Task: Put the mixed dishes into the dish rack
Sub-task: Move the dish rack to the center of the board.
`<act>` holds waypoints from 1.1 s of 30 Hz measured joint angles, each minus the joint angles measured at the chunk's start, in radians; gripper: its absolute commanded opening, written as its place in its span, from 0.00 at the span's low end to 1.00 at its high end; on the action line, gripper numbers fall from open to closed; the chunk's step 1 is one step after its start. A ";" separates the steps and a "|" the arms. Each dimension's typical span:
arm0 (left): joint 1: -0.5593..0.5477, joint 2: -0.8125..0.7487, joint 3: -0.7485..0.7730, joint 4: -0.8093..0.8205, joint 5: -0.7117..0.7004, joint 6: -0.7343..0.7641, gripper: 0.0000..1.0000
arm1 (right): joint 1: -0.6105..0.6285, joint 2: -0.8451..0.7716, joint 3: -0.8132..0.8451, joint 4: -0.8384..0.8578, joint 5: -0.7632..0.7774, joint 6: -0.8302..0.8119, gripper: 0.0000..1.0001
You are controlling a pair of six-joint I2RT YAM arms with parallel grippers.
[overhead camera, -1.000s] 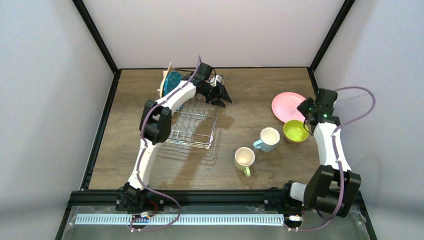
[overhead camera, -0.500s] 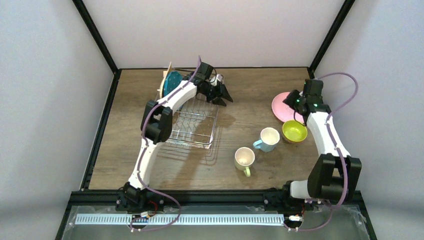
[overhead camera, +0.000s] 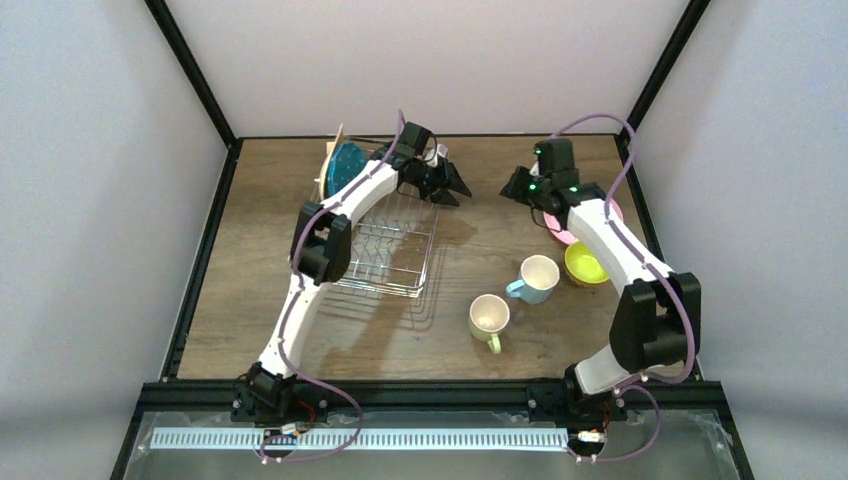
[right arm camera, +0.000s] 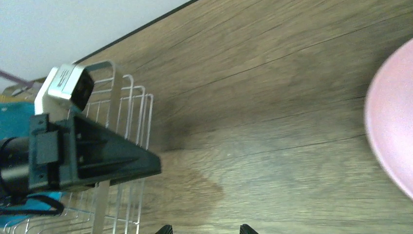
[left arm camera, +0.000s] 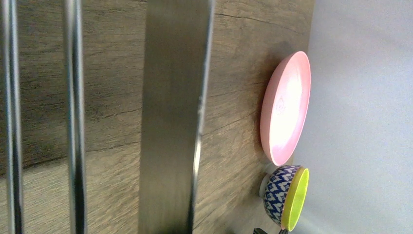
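Dish rack [overhead camera: 385, 270], a silver wire basket, stood at about 10 o'clock from the middle of the wooden table [overhead camera: 480, 215]. It held two plates upright at its far-left end: the teal dotted plate [overhead camera: 345, 168] and, just beside it toward 9 o'clock, the tan woven-look plate [overhead camera: 328, 175]. The left arm lay over the rack. The left gripper [overhead camera: 455, 190] hung past the rack's far-right corner at 1 o'clock, jaws spread wide and empty. The loose dishes sat well apart from the rack, toward 3 to 4 o'clock. The pink round plate [left arm camera: 285, 105] lay flat and was largely hidden from above by the right forearm crossing it. The patterned bowl [left arm camera: 285, 197], lime inside, stood near it at 6 o'clock. The light-blue mug [overhead camera: 538, 278] and the pale yellow-green mug [overhead camera: 489, 316] stood upright nearer the table's middle. The right gripper [right arm camera: 203, 229] hung over bare wood between plate and rack, fingertips apart, holding nothing.
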 measured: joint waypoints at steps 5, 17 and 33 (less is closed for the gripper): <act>0.000 0.027 0.040 0.004 0.004 -0.021 1.00 | 0.099 0.072 0.052 0.000 0.023 0.016 0.77; 0.000 0.034 0.049 0.000 0.007 -0.007 1.00 | 0.290 0.200 0.175 -0.017 0.078 0.048 0.77; 0.000 0.027 0.040 -0.050 0.042 0.065 1.00 | 0.433 0.311 0.225 -0.035 0.148 0.088 0.77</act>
